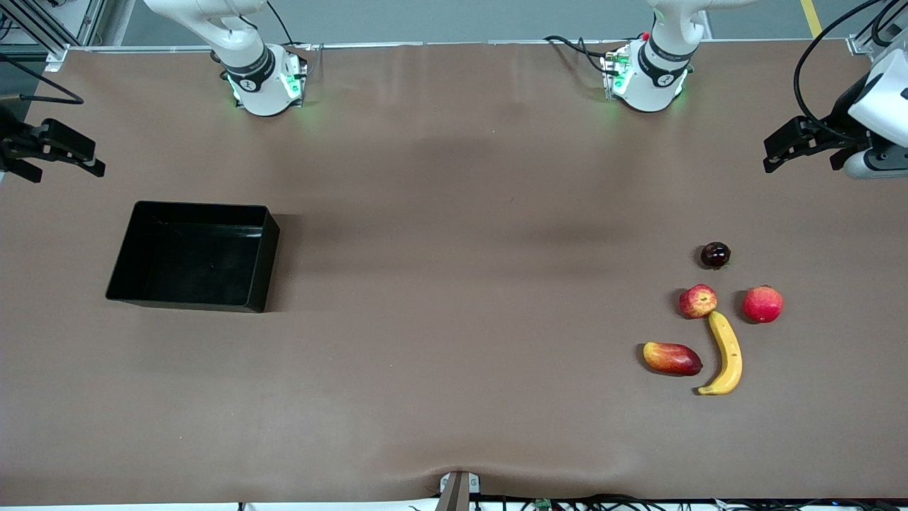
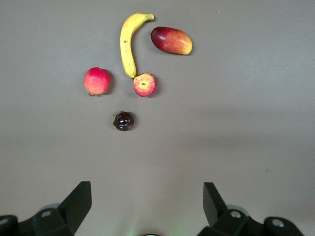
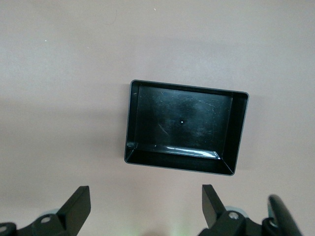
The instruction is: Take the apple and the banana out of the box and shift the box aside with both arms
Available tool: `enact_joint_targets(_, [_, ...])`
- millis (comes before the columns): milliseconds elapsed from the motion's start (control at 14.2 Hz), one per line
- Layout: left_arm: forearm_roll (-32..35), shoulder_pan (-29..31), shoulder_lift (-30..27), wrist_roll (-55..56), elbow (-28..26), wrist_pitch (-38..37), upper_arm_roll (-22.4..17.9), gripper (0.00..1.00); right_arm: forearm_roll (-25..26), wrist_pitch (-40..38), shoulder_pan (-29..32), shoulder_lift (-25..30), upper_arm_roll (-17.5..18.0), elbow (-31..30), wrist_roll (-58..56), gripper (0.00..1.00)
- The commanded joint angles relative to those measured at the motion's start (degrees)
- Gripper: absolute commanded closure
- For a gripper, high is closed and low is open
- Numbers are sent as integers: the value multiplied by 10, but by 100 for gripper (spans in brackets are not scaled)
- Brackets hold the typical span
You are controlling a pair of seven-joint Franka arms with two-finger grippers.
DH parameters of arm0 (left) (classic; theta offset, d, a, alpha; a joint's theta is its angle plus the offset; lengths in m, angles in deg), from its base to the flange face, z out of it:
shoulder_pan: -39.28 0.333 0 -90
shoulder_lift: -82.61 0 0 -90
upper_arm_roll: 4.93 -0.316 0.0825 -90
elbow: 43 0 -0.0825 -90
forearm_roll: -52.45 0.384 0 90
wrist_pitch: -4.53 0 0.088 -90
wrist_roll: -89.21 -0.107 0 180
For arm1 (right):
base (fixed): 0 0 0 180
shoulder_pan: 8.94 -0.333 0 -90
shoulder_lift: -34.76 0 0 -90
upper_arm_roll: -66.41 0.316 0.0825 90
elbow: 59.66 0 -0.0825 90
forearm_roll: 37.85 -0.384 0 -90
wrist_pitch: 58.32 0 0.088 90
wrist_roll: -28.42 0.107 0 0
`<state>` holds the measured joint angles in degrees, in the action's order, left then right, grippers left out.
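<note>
A: Box first. Where is it?

B: Shallow rectangular glossy black plastic box point(image 1: 193, 256) sits flat on the brown counter point(image 1: 454, 284), toward the right arm's end. Nothing in it. Using the box as landmark for the rest.

A: Fruits?

B: All well apart from the box, clustered toward the left arm's end of the counter. Long curved yellow banana point(image 1: 726, 353) lies with one tip touching, or just about touching, the small round red apple with yellow patches point(image 1: 698, 301). Both lie nearer the front camera than the box's middle (banana nearest).

A: Others in the cluster?

B: Oblong red-and-yellow mango point(image 1: 672, 358) just beside the banana, on the side toward the box. All-red round fruit point(image 1: 762, 304) beside the apple, on the side away from the box. Small dark glossy round fruit point(image 1: 715, 255) apart from the apple, farther from the front camera.

A: Right gripper?

B: Right gripper point(image 1: 53, 150) is up in the air over the counter's edge at the right arm's end, past the box. Fingers point(image 3: 78, 204) spread wide, holding nothing; the box shows whole in its wrist view point(image 3: 186, 127).

A: Left?

B: Left gripper point(image 1: 798, 145) is raised over the counter's edge at the left arm's end, well apart from the box. Fingers point(image 2: 81, 196) wide too, nothing held.
</note>
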<state>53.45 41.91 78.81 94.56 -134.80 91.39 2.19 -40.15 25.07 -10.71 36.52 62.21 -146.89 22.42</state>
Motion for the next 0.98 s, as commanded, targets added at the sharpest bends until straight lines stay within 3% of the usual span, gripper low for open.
enact_joint_targets(0, [-11,4,-2,-11,-2,8,-3,0,10,-13,19,28,17,0,7,0])
enact_joint_targets(351, [-5,21,-2,0,-1,7,-3,0,34,-13,24,25,17,-2,3,0])
enact_joint_targets(912, [-1,23,10,-1,5,2,-3,0,31,-14,23,24,17,-7,5,0])
